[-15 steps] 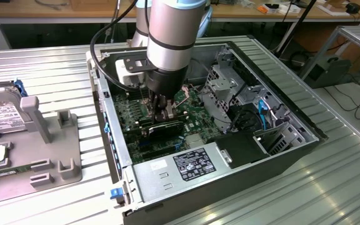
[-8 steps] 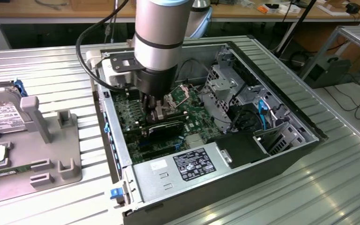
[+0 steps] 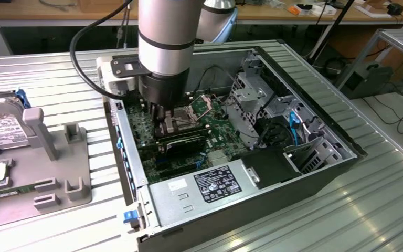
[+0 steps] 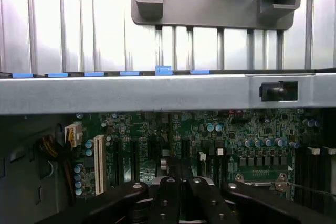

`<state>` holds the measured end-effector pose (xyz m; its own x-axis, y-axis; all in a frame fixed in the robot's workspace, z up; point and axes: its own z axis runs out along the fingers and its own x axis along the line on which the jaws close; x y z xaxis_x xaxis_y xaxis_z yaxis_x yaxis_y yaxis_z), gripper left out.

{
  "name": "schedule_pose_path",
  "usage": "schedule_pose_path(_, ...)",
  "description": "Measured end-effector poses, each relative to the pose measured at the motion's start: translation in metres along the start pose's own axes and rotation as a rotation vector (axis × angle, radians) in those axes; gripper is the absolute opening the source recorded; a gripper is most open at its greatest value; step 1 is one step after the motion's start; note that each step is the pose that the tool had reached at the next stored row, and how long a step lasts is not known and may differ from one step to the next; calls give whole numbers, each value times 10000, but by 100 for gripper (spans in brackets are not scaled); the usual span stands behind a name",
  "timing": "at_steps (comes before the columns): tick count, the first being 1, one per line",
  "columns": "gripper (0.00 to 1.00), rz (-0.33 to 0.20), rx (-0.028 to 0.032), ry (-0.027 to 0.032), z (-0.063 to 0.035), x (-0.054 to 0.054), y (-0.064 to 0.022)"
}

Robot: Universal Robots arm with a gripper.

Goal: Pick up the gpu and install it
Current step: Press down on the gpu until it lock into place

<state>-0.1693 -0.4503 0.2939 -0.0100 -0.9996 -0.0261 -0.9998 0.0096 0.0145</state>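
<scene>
Gripper (image 3: 168, 126) jaws pressed together over the motherboard (image 4: 231, 129). GPU (image 3: 184, 143) at its 6 o'clock: light, stiff, fragile, so I'd grip its top edge.

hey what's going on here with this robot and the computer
The robot arm has its gripper lowered inside the open computer case, over the motherboard. Its fingers are shut, and the gpu, a dark card, sits right beneath them on the board. A hard drive rests on the gray tray beside the case.
</scene>
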Motion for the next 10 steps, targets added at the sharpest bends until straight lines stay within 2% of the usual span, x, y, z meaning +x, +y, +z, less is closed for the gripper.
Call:
schedule_pose_path(6, 10, 0, 0, 0, -68, -1, 106)
schedule_pose_path(10, 10, 0, 0, 0, -128, -1, 231)
